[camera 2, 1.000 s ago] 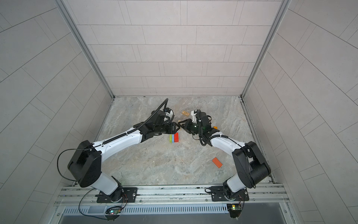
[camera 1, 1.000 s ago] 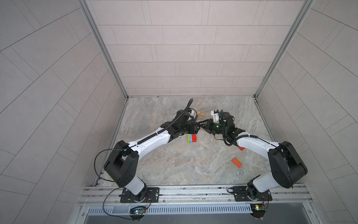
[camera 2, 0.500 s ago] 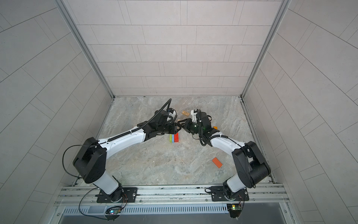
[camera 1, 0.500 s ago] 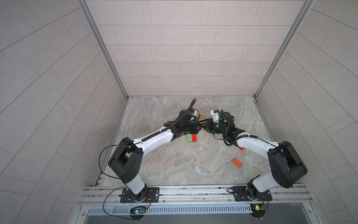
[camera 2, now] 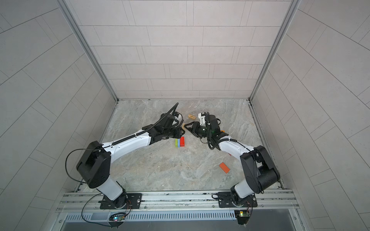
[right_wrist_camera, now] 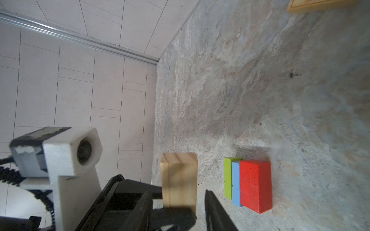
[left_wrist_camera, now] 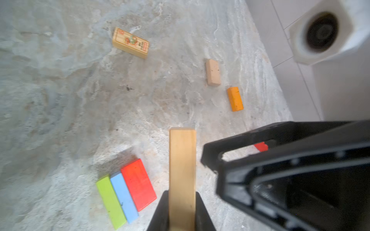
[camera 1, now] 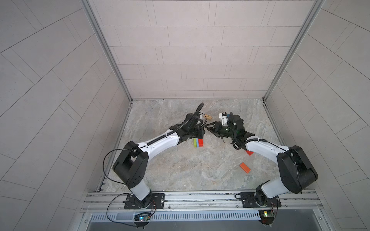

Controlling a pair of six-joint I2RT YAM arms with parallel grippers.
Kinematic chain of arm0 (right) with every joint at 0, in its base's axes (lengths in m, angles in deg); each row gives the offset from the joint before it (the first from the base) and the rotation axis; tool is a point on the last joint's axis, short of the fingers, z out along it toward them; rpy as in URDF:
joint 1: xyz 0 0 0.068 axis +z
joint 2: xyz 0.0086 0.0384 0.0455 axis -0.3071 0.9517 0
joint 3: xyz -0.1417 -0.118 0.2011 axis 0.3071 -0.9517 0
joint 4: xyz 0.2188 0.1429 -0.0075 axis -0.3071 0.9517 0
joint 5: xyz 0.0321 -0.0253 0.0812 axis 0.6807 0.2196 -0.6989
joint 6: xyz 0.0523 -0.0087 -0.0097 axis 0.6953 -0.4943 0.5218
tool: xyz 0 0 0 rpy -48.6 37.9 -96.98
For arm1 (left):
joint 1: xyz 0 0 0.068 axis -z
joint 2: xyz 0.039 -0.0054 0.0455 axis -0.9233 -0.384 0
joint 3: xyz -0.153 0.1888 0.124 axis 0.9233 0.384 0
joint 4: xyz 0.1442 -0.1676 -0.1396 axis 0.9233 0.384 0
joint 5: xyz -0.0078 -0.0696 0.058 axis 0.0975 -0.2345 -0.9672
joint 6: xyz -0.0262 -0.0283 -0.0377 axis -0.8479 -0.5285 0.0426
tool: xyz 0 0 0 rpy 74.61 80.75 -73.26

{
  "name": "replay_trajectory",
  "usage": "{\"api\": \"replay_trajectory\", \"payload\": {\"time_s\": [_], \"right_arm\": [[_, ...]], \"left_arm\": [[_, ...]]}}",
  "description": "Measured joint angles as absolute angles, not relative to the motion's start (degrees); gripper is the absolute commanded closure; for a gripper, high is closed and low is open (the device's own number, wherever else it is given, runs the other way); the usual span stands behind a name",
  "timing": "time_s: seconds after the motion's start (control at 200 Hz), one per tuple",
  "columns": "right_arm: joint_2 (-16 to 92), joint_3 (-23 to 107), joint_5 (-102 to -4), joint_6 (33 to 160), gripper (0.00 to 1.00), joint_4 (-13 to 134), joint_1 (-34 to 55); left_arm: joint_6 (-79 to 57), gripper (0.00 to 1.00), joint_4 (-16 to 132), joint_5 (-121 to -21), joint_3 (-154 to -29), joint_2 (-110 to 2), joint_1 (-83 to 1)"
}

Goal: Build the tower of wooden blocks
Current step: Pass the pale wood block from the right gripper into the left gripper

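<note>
A lime green, a light blue and a red wood block (camera 1: 198,143) (camera 2: 179,142) lie side by side on the stone floor as the tower's lowest layer (left_wrist_camera: 126,192) (right_wrist_camera: 248,184). Just behind them my two grippers meet tip to tip above the floor. My left gripper (camera 1: 201,131) (left_wrist_camera: 182,202) is shut on a plain tan block (left_wrist_camera: 182,170) (right_wrist_camera: 179,180) (camera 2: 183,125), which sticks out past its fingers. My right gripper (camera 1: 208,127) (right_wrist_camera: 177,193) stands open just short of the same block, with a gap showing beside one finger (right_wrist_camera: 212,208).
A printed tan block (camera 1: 208,116) (left_wrist_camera: 131,43) lies toward the back wall. A pale tan block (left_wrist_camera: 213,72) and an orange one (left_wrist_camera: 235,99) lie near the right arm. A red block (camera 1: 249,153) peeks from under that arm, and an orange-red block (camera 1: 245,167) lies nearer the front.
My left gripper has moved in and shut on the tan block that the right gripper held. The right jaws have spread off the block.
</note>
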State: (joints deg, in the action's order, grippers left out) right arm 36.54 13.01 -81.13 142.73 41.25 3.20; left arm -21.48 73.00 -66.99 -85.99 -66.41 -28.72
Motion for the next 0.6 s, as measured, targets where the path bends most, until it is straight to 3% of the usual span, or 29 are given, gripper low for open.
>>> {"api": "replay_trajectory", "payload": {"time_s": [0.18,0.6], "right_arm": [[34.9,13.0,-83.4,141.7,0.41,42.5,-1.8],[27.9,7.3,-87.6,138.7,0.44,44.6,-9.0]], "left_arm": [[-16.2,0.91,80.4,-70.2,-86.4,-64.0,-29.4],[4.8,0.89,89.1,-69.2,-88.7,-59.7,-30.2]]}}
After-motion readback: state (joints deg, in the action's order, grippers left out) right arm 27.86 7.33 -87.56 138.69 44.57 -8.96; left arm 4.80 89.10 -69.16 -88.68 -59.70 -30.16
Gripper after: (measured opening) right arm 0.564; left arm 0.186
